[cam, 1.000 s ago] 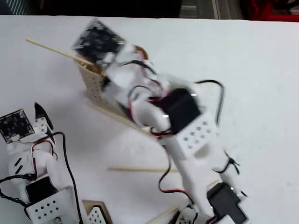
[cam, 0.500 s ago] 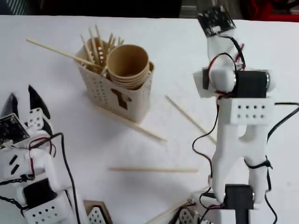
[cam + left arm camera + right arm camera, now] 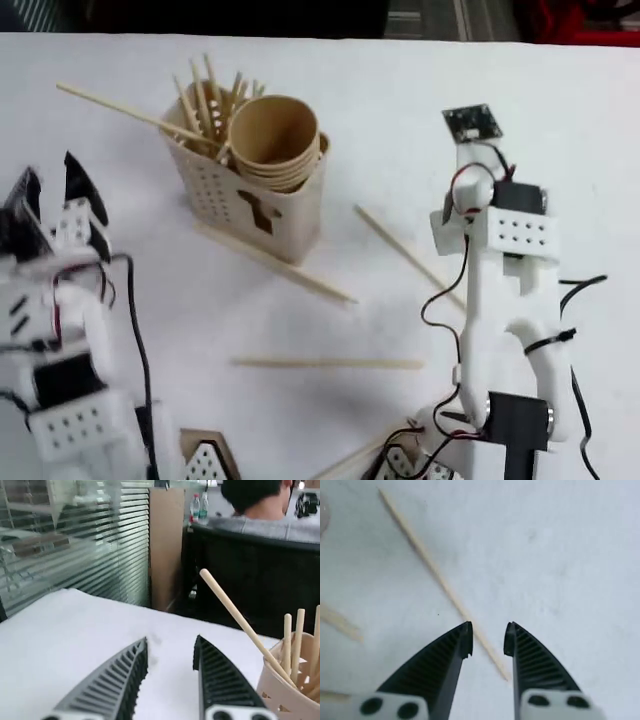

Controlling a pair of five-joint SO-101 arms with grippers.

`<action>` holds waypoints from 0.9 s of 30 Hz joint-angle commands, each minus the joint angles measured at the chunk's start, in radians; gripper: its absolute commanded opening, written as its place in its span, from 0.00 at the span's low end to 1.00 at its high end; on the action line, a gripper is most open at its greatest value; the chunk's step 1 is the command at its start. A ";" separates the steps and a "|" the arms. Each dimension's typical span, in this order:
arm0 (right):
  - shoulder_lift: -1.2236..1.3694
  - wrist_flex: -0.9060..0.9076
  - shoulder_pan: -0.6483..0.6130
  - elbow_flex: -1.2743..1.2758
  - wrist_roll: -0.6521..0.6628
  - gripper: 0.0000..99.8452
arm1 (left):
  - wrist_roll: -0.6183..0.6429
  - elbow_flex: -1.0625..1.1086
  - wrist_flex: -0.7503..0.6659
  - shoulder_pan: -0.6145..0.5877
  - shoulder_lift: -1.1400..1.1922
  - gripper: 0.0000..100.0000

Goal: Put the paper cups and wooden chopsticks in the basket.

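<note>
A perforated cream basket (image 3: 262, 207) stands at the back left of the table, holding stacked paper cups (image 3: 274, 137) and several wooden chopsticks (image 3: 205, 100). One long chopstick (image 3: 120, 108) sticks out of it to the left. Loose chopsticks lie on the table: one along the basket's foot (image 3: 278, 264), one in the middle (image 3: 325, 363), one to the right (image 3: 405, 254). My right gripper (image 3: 487, 636) hangs open just above that right chopstick (image 3: 440, 582). My left gripper (image 3: 48, 170) stands open and empty at the left, with the basket (image 3: 292, 692) beside it.
The right arm (image 3: 500, 300) rises from the front right, and the left arm (image 3: 60, 330) from the front left. Another chopstick (image 3: 350, 458) lies by the front edge between the arm bases. Black cables trail beside both arms.
The right arm has swung from over the basket to the right side and drawn back down over the right chopstick. The left arm has shifted slightly.
</note>
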 commanded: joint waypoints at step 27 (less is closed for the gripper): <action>-0.047 -0.294 0.012 0.247 0.002 0.12 | -0.140 -0.891 0.236 0.495 0.739 0.16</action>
